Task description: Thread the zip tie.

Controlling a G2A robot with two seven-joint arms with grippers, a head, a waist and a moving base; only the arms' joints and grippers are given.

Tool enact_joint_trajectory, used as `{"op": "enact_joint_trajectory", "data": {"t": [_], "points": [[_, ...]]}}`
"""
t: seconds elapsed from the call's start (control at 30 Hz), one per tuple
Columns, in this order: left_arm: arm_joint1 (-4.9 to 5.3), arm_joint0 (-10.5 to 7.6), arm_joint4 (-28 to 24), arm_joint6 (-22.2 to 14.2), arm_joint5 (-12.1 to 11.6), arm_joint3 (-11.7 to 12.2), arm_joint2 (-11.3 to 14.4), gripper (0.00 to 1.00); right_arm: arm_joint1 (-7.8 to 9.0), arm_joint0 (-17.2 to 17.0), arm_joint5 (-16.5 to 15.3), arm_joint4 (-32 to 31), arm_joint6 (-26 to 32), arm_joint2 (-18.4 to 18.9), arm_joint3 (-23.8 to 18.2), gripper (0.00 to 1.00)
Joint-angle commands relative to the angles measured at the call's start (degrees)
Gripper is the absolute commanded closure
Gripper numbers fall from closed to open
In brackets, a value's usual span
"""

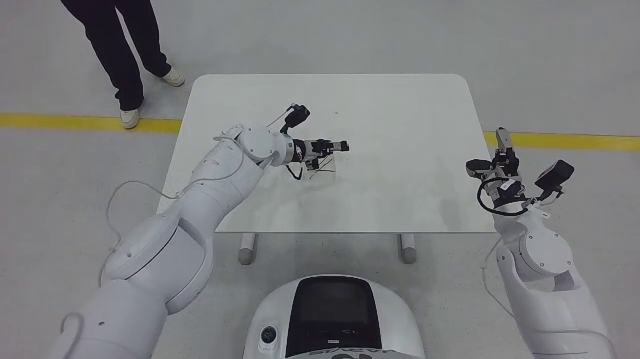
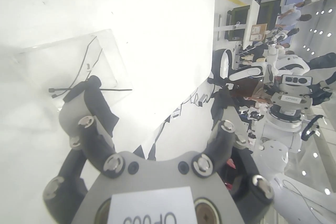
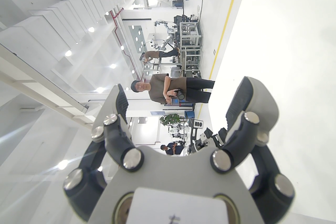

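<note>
Table: a white table with a tray of zip ties on it.

Left arm: it reaches from the table's left side over the top, with its wrist above the middle.

Left gripper: the left gripper hangs over the middle of the table with its fingers spread wide and nothing between them. In its wrist view one dark fingertip stands in front of the tray's contents. Whether it touches them cannot be told. The other fingertip is out over bare tabletop.

Tray: a clear, shallow tray lies flat on the table, just beside and below the left gripper, on the robot's side of it.

Zip tie: the zip tie is thin, black and nearly straight. It lies in the tray with its tail running out toward the tray's edge and its head at the opposite end. The fingertip hides its middle. It is not threaded.

Second tie: a second tie lies close by the first one's head, and more thin black strands curve across the tray floor.

Right gripper: the right gripper is held in the air beyond the table's right edge, well apart from the tray. Its fingers are parted and hold nothing. Its wrist view faces the room.
</note>
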Motion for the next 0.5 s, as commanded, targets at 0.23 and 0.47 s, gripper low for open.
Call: {"op": "enact_joint_trajectory", "data": {"t": [0.23, 0.47], "points": [[-0.06, 0.76, 2.7, 3.4, 0.6, -1.5, 0.9, 0.0, 0.0, 0.0, 0.0, 0.0, 0.0, 0.0, 0.0, 0.0], [-0.51, 0.45, 5.1, 5.5, 0.9, -1.0, 1.8, 0.0, 0.0, 0.0, 0.0, 0.0, 0.0, 0.0, 0.0, 0.0]]}}
